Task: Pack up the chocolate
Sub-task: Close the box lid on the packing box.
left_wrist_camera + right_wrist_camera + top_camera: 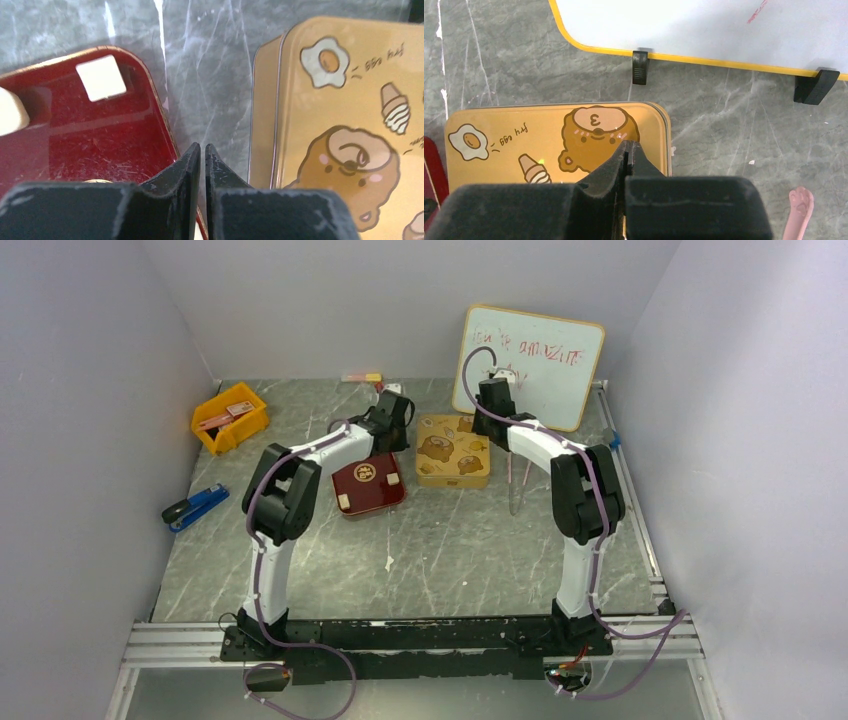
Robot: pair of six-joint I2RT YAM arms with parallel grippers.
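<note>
**Item 1: chocolate (101,77).** We count four small pale cream blocks. Each has a square face and a flat matte top, and each is far smaller than the tins. All lie inside the shallow dark red glossy metal tray (105,142). In the left wrist view one sits by a far corner of the tray with its reflection on the red floor. Another is cut off by the picture's left edge. In the top view two sit at opposite sides of the tray, either side of a gold emblem.

**Item 2: left gripper (202,150).** The black fingers are parted by a thin slit. The tips hang over the tray's rim, beside the strip of table between the tray and the tin.

**Item 3: right gripper (628,146).** The black fingers are pressed together above the tin lid.

**Item 4: gold rectangular tin (549,132).** The lid is on and is printed with bears, a fried egg and an ice-cream cone. The tin lies just beside the tray, apart from it.

**Item 5: surroundings.**
- Grey marbled table (450,560).
- Yellow-framed whiteboard (535,365) standing at the back.
- Yellow plastic bin (230,418) at far left.
- Blue stapler (195,507) at near left.
- Pink paw-tipped stick (800,205) lying to the right of the tin.
</note>
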